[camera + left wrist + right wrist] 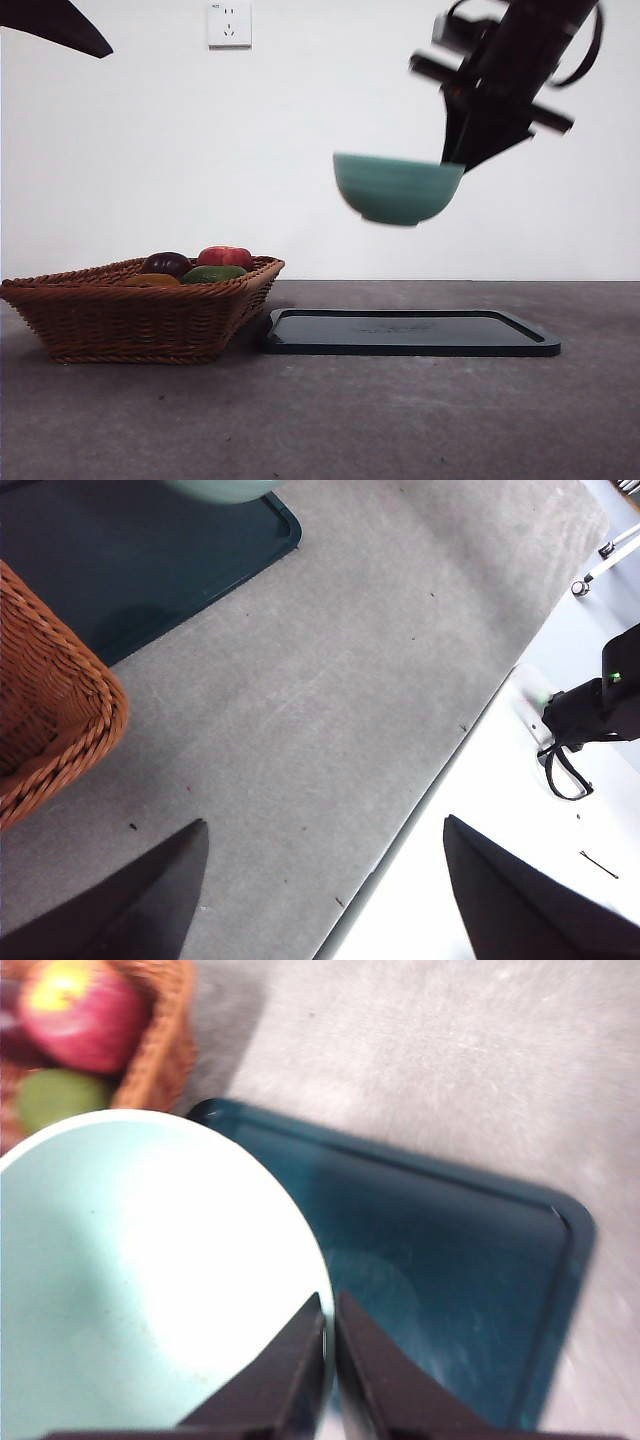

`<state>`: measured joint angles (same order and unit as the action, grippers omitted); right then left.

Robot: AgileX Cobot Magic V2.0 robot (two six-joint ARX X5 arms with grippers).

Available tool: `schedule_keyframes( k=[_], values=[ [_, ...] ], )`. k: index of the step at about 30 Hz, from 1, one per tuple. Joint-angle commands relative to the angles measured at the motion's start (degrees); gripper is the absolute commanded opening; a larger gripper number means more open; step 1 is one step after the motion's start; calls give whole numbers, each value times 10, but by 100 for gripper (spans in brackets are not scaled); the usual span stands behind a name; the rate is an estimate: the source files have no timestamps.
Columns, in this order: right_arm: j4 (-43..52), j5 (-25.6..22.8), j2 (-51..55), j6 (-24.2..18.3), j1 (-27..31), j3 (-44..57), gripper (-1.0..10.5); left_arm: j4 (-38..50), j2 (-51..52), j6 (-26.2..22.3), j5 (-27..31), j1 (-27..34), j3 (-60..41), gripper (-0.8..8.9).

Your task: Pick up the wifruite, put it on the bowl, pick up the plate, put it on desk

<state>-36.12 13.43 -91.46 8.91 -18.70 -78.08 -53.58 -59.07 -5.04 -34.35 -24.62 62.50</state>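
Observation:
My right gripper (452, 160) is shut on the rim of the teal-green bowl (397, 188) and holds it high in the air above the flat dark teal plate (410, 333), which lies on the desk (350, 420). In the right wrist view the jaws (330, 1305) pinch the rim of the bowl (140, 1280) over the plate (450, 1250); the bowl is empty. The orange-brown wifruite (150, 280) lies in the wicker basket (140, 320) at the left. My left gripper (320, 830) is open and empty above the desk near its edge.
The basket also holds a dark purple fruit (167, 263), a red fruit (225, 256) and a green fruit (213, 273). The basket's corner (50, 700) and the plate's corner (150, 560) show in the left wrist view. The waiting arm's tip (60, 25) is at the top left.

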Motion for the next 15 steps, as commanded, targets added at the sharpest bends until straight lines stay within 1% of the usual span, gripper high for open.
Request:
schedule_keyframes(
  k=[1,8,12,15],
  values=[
    [-28,0,29,-16,-4,-11,8,5,-4,-5,-2,-3,8,374],
    [-117,0,115,-30,-19,-9,8,5,-4,-8,-2,-3,8,375],
    [-132,-1,155,-30,-43,15,8,5,-4,-7,-2,-3,8,374],
    [-127,-5,179,-30,-67,53,8,5,-4,-7,-2,-3,8,374]
  ],
)
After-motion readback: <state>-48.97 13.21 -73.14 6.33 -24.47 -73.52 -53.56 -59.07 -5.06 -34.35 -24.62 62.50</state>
